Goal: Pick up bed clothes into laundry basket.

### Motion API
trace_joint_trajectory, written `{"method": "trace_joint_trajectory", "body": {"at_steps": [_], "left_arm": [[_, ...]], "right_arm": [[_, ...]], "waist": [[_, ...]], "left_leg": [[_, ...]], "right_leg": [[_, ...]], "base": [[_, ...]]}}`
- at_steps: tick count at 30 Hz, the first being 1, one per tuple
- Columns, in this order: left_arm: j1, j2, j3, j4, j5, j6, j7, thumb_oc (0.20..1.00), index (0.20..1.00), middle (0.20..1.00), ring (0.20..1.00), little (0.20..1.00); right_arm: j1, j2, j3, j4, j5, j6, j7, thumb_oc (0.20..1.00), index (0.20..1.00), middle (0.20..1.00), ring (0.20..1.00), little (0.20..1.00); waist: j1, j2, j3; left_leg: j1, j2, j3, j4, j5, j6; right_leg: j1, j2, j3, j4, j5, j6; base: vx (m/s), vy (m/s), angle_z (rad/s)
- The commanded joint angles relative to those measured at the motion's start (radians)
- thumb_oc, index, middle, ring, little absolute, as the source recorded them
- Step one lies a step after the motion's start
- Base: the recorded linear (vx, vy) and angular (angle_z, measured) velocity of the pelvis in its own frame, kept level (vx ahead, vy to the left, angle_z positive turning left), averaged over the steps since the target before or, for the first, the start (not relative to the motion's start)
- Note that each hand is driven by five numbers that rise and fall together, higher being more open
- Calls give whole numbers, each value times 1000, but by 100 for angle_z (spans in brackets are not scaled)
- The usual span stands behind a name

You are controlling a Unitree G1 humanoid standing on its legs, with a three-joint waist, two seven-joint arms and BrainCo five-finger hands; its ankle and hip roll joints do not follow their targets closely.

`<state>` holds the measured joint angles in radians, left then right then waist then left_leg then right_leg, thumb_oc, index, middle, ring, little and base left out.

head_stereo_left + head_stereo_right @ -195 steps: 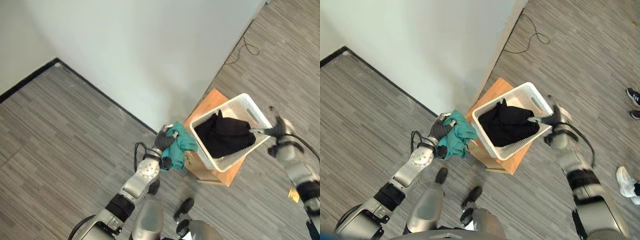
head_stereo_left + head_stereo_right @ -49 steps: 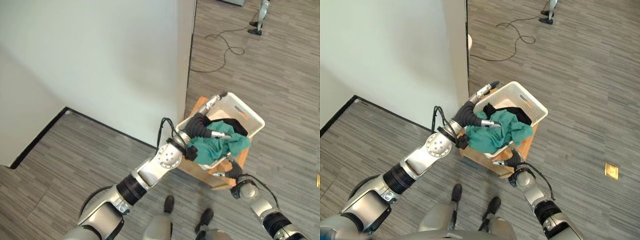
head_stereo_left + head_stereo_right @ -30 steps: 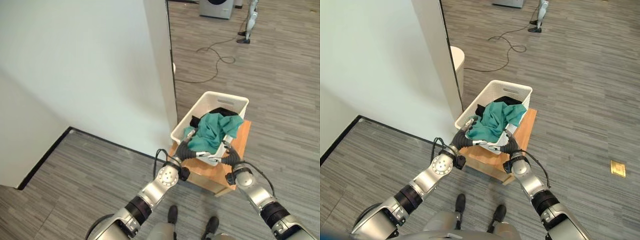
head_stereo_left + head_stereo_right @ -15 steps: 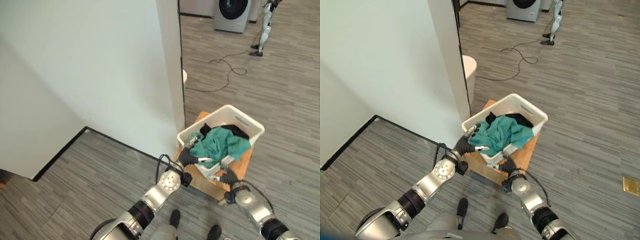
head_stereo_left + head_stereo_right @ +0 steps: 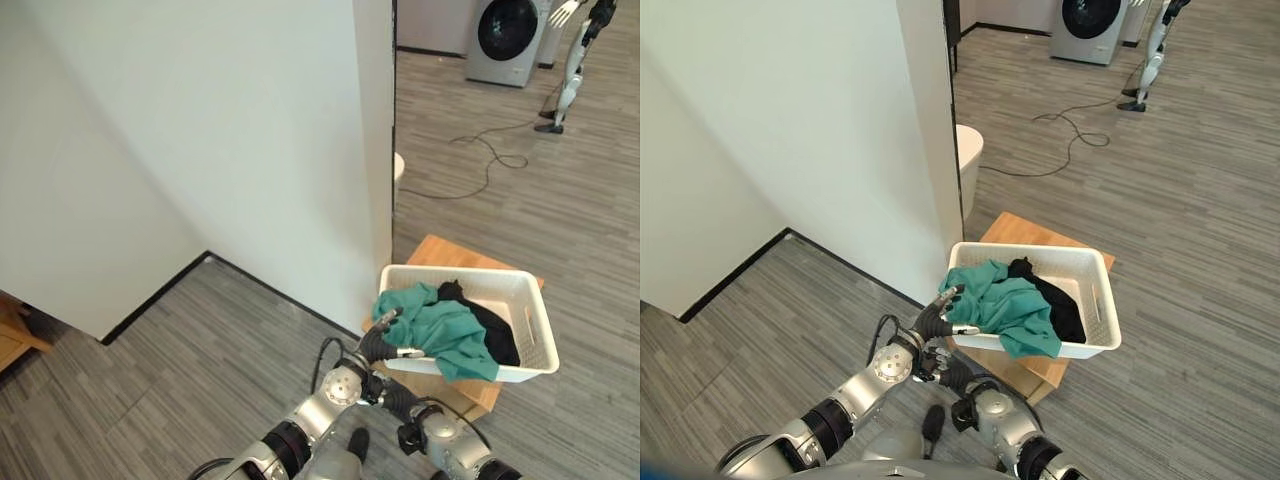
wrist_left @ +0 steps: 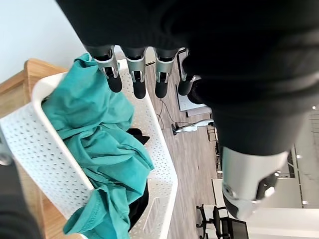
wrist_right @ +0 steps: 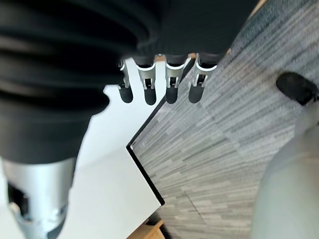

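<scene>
White wall (image 5: 200, 130) behind. Wooden stand (image 5: 1025, 232) carries white basket (image 5: 1102, 300); teal cloth (image 5: 1010, 305) over black cloth (image 5: 1060, 310) inside, at its left edge. Left hand (image 5: 940, 318) there, fingers straight, empty. Right hand (image 7: 159, 84) below, fingers relaxed, empty.

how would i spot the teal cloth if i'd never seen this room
Find the white wall corner; at its foot a low wooden stand carries a white perforated laundry basket. The teal cloth lies heaped in the basket's near end and drapes over the rim. It is the only bright-coloured piece, beside a black garment deeper in the basket.
</scene>
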<state>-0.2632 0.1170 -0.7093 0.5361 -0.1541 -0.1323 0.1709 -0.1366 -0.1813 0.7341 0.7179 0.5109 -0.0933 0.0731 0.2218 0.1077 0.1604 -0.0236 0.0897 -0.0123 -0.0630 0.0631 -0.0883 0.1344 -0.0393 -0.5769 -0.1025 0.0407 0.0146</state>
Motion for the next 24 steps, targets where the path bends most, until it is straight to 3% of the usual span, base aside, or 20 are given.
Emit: {"method": "trace_joint_trajectory", "body": {"at_steps": [1,2,3,4,6,8,10,12,14,15,16,17,19,20,21,22,23,24], "left_arm": [[-81,-43,22,5,53,-63,56,1000,1000,1000,1000,1000],[-71,-31,43,3,70,-61,70,1000,1000,1000,1000,1000],[-69,-28,45,1,72,-59,71,1000,1000,1000,1000,1000],[-47,0,104,3,91,-47,107,1000,1000,1000,1000,1000],[-37,22,140,-8,109,-29,137,1000,1000,1000,1000,1000],[-25,51,178,-32,138,-14,157,1000,1000,1000,1000,1000],[5,85,218,-43,199,-2,199,1000,1000,1000,1000,1000],[33,123,265,-43,237,6,234,1000,1000,1000,1000,1000],[46,134,281,-48,245,8,242,1000,1000,1000,1000,1000],[78,159,340,-62,249,13,264,1000,1000,1000,1000,1000],[111,187,398,-90,248,12,293,1000,1000,1000,1000,1000],[113,188,399,-94,248,14,292,1000,1000,1000,1000,1000],[160,202,461,-162,208,-2,335,1000,1000,1000,1000,1000],[165,209,480,-200,180,-15,338,1000,1000,1000,1000,1000],[158,221,491,-241,164,-21,349,1000,1000,1000,1000,1000],[157,289,537,-282,131,-25,347,1000,1000,1000,1000,1000],[180,292,596,-338,110,-36,355,1000,1000,1000,1000,1000],[230,303,654,-396,91,-41,330,1000,1000,1000,1000,1000]], "right_arm": [[-134,70,-12,-53,-57,-65,-7,1000,1000,1000,1000,1000],[-143,80,-10,-49,-80,-64,-11,1000,1000,1000,1000,1000],[-143,84,-8,-48,-82,-64,-12,1000,1000,1000,1000,1000],[-171,103,-27,-44,-110,-66,-28,1000,1000,1000,1000,1000],[-194,116,-46,-43,-112,-65,-47,1000,1000,1000,1000,1000],[-210,121,-68,-51,-113,-60,-64,1000,1000,1000,1000,1000],[-219,122,-80,-67,-122,-63,-69,1000,1000,1000,1000,1000],[-243,129,-96,-82,-142,-66,-89,1000,1000,1000,1000,1000],[-248,128,-103,-92,-153,-69,-99,1000,1000,1000,1000,1000],[-278,118,-126,-114,-206,-73,-126,1000,1000,1000,1000,1000],[-303,90,-160,-153,-256,-84,-156,1000,1000,1000,1000,1000],[-302,90,-159,-156,-257,-82,-157,1000,1000,1000,1000,1000],[-327,51,-185,-236,-332,-85,-199,1000,1000,1000,1000,1000],[-335,30,-203,-248,-358,-96,-224,1000,1000,1000,1000,1000],[-349,17,-225,-265,-359,-95,-248,1000,1000,1000,1000,1000],[-636,-82,-304,-559,-265,-53,-312,1000,1000,1000,1000,1000],[-497,-99,-302,-692,-238,-53,-286,1000,1000,1000,1000,1000],[-315,-187,-328,-799,-300,-66,-244,1000,1000,1000,1000,1000]], "waist": [[25,-52,51],[24,-58,46],[27,-60,46],[42,-62,32],[58,-58,16],[61,-49,-3],[75,-41,-21],[105,-54,-25],[107,-63,-26],[134,-74,-36],[151,-80,-41],[147,-81,-41],[136,-77,-30],[125,-84,-22],[111,-87,-18],[79,-103,-24],[35,-102,-17],[-5,-99,-14]], "left_leg": [[-16,147,431,56,46,-15],[-3,167,520,67,34,0],[-1,168,526,68,31,1],[27,201,686,95,5,21],[50,213,770,107,-13,32],[73,194,779,82,-31,39],[73,168,728,64,-26,36],[57,163,687,80,-25,34],[56,154,669,77,-32,42],[62,124,638,51,-48,60],[74,74,582,-2,-71,88],[76,68,579,-7,-72,91],[90,29,493,-24,-112,114],[82,12,454,-24,-131,127],[81,-1,411,-24,-134,129],[73,-5,376,-24,-136,124],[59,-9,367,-24,-116,123],[54,-23,332,-24,-116,121]], "right_leg": [[63,-100,-90,15,-118,60],[60,-103,-115,15,-113,59],[59,-104,-110,15,-112,59],[57,-111,-179,15,-100,54],[60,-119,-233,15,-97,47],[72,-120,-277,17,-89,53],[94,-121,-305,17,-88,61],[124,-124,-323,19,-86,63],[136,-128,-329,20,-84,66],[152,-130,-344,33,-80,73],[140,-170,-353,149,-84,94],[139,-180,-355,162,-89,99],[76,-258,-293,356,-66,133],[37,-269,-206,416,-64,149],[-32,-245,-88,475,-80,142],[-98,-205,40,493,-105,137],[-141,-162,116,471,-109,126],[-151,-142,176,439,-117,127]], "base": [[-137,-60,103],[-124,-16,145],[-139,-39,170],[-114,-30,159],[-73,-7,131],[45,73,152],[143,126,146],[155,103,115],[102,97,42],[208,268,46],[212,282,57],[244,292,57],[231,243,61],[183,210,63],[154,138,84],[93,98,119],[87,53,143],[96,-11,164]]}}
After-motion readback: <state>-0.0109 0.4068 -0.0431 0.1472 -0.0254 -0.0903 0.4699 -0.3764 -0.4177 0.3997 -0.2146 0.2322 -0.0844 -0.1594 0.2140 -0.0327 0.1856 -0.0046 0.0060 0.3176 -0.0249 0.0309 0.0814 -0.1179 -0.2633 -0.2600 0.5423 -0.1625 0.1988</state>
